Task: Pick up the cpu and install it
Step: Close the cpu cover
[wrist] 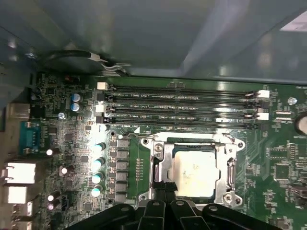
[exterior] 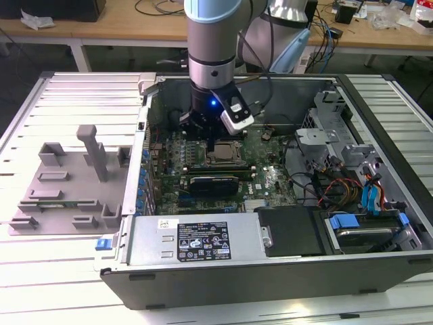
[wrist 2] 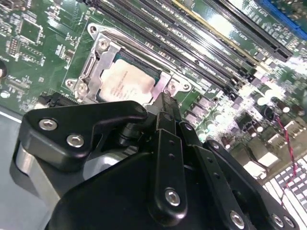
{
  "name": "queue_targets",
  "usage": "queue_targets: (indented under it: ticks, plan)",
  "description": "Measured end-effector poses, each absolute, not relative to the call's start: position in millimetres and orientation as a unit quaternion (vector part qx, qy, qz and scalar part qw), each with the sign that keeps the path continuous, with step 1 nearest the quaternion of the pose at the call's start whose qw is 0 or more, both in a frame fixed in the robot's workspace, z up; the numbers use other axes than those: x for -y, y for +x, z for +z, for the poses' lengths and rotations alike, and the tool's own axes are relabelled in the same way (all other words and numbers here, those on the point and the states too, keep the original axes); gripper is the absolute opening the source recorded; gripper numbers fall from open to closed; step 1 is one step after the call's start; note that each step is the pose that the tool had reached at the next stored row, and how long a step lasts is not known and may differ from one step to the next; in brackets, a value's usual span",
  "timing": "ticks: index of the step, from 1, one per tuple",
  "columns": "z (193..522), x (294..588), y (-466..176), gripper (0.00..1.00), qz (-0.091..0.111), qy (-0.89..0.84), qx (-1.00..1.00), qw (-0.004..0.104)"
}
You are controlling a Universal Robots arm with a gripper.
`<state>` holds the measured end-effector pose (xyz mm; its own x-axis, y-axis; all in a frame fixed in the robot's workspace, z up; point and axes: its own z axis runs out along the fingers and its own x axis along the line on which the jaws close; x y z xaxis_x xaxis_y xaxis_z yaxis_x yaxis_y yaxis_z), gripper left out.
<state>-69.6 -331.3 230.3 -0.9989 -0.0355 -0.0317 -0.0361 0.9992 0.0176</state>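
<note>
The gripper (wrist: 165,188) hangs with its jaws drawn together on nothing, tips just beside the edge of the socket frame (wrist: 231,168), where the cpu (wrist: 194,172) lies flat on the motherboard (wrist: 276,158).

Work surface: a pale ribbed metal table (exterior: 47,291) spanned the exterior view, its slats running side to side.
Rear furniture: a wooden-topped bench (exterior: 122,27) stood behind it on white legs (exterior: 80,55).
Bench top: loose cables (exterior: 159,8) and crumpled white material (exterior: 37,20) lay there.
Floor: a dark floor (exterior: 34,57) showed beneath the bench.
Light: bright and even, with a sheen on the slats.
</note>
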Motion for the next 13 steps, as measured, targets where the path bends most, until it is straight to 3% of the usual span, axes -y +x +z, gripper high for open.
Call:
queue_targets:
  ticks: [13]
  plan:
    - [235.4, 331.6, -43.7, 0.11, 0.009, -0.018, -1.000, 0.016]
